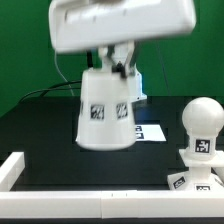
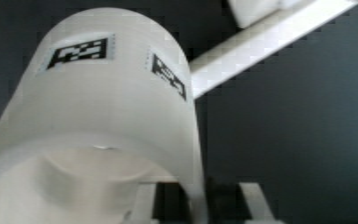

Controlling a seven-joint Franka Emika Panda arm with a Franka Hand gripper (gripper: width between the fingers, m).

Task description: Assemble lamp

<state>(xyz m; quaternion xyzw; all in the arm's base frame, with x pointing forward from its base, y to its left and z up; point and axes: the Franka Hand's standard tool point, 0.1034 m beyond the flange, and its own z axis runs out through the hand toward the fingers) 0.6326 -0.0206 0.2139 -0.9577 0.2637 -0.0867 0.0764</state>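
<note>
The white cone shade (image 1: pixel 104 112) with a square tag hangs above the black table in the middle of the exterior view. My gripper (image 1: pixel 121 68) is shut on the shade's upper rim and holds it in the air. In the wrist view the shade (image 2: pixel 105 120) fills most of the picture and my fingers (image 2: pixel 165 200) clamp its wall. The round bulb (image 1: pixel 203 118) stands on the tagged block base (image 1: pixel 197 172) at the exterior view's right, apart from the shade.
A white rail (image 1: pixel 10 170) borders the table at the exterior view's left, and a front rail (image 1: pixel 100 205) runs along the near edge. The marker board (image 1: pixel 150 131) lies flat behind the shade. A white bar (image 2: pixel 265 45) crosses the wrist view.
</note>
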